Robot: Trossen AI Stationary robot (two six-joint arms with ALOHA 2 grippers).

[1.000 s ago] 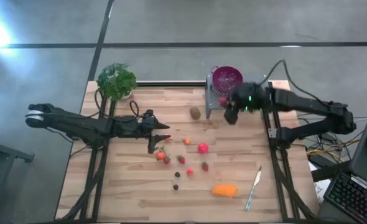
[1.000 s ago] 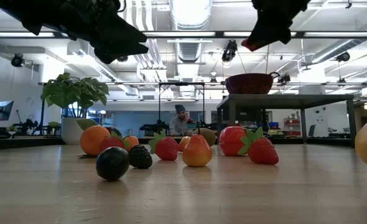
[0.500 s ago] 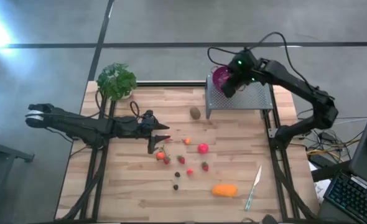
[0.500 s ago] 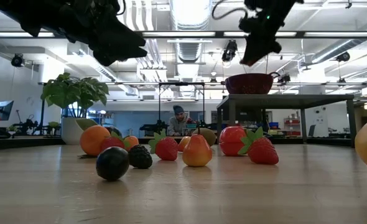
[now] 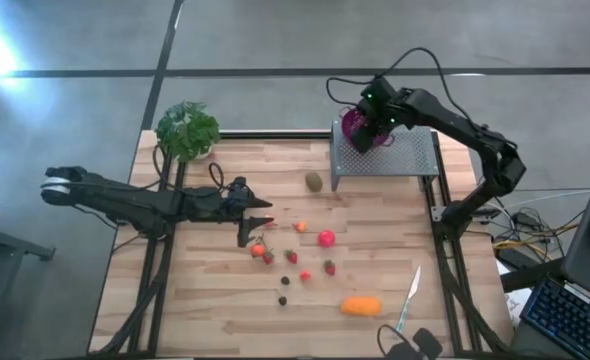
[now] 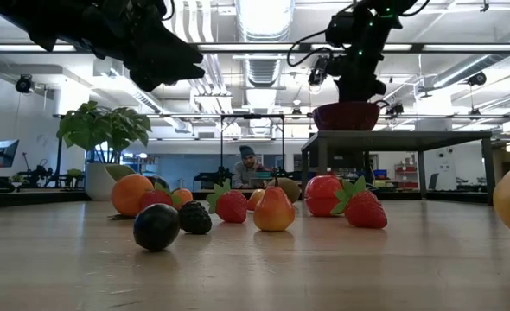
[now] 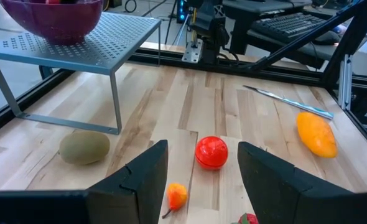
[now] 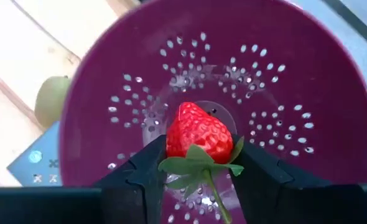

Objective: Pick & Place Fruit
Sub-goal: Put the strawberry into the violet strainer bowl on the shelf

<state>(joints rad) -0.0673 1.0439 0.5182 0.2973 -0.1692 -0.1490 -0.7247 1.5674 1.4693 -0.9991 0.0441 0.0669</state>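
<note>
Right claw (image 8: 199, 163) poised directly over purple colander (image 8: 308, 93), fingers pinching strawberry (image 8: 198, 132) between them, just above the perforated bottom. Probably light, hard, slick plastic; best gripped across the plump red body, not the leafy stem. Left claw (image 7: 199, 171) half-open, empty, hovering above the surface (image 5: 215, 320) near remaining fruit.

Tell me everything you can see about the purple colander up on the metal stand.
The purple colander is a round, glossy, plastic-looking bowl with clusters of small holes across its inside. It sits upright on a grey perforated metal stand at the table's far right corner. The right hand hangs directly above it with a red strawberry between its fingers, over the bowl's middle. From table height, a handle shows at its rim.
</note>
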